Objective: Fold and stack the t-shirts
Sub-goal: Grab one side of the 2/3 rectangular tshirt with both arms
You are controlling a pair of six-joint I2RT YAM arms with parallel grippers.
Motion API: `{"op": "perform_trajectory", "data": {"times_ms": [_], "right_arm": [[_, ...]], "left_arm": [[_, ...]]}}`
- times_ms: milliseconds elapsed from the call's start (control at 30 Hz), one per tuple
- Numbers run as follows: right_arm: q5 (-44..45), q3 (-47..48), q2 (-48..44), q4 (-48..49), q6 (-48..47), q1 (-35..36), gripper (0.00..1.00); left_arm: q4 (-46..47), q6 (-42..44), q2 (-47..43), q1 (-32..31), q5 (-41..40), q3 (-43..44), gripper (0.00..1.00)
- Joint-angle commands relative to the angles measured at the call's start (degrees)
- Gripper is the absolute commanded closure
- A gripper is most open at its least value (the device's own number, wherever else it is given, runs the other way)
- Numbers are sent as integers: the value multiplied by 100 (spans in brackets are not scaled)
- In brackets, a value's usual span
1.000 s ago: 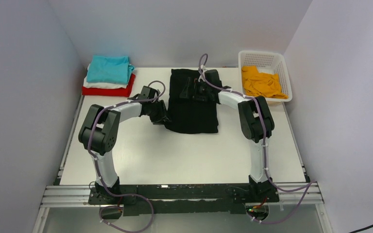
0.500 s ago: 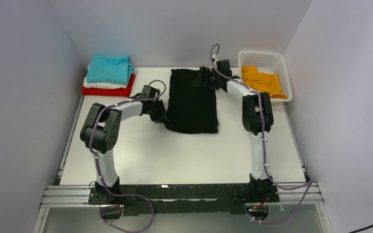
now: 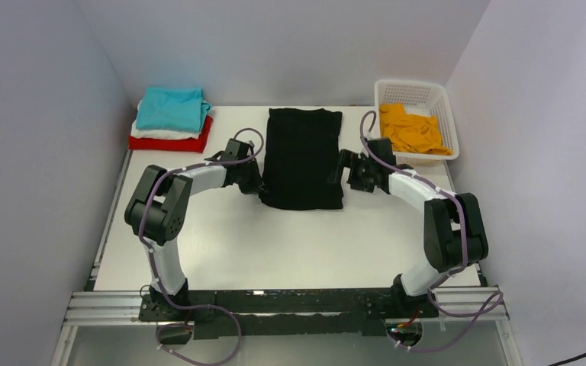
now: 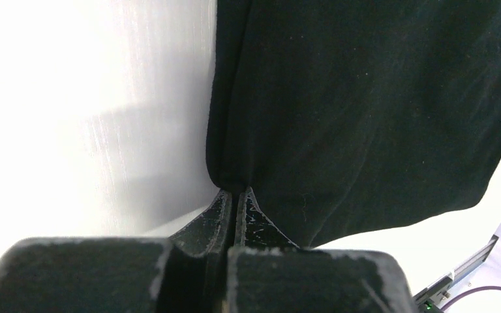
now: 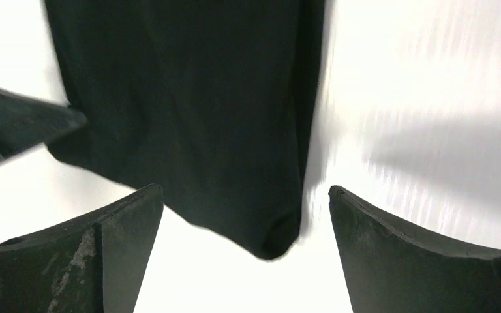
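1 black t-shirt [image 3: 303,156]: left jaws pinch edge, right jaws apart.

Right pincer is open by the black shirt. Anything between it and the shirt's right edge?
Nothing visible. The right pincer hangs open over the right edge of the black t-shirt, near its front corner. The left pincer pinches the opposite edge, out of the way.

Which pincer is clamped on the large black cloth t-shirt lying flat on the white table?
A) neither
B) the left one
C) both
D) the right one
B: the left pincer is shut on the left edge of the large black cloth t-shirt, puckering the cloth at its tips, while the right pincer stands wide open over the right edge, holding nothing.
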Motion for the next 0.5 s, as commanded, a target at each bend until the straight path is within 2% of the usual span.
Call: {"op": "perform_trajectory", "data": {"times_ms": [0,200,333,467], "right_arm": [[-548,-804,-348,538,312,5,0],[-772,-1383,-87,1636,1115,10,8],[-682,-1414,219,1715,1249,12,20],[-559,-1447,230,1296,1086,11,35]], "left_arm": [[-215,63,-87,-59,-624,-608,100],[-95,-13,-102,-109,-547,-709,100],[-267,2,-119,-120,-680,-713,100],[-313,-8,-186,-129,-756,-761,100]]}}
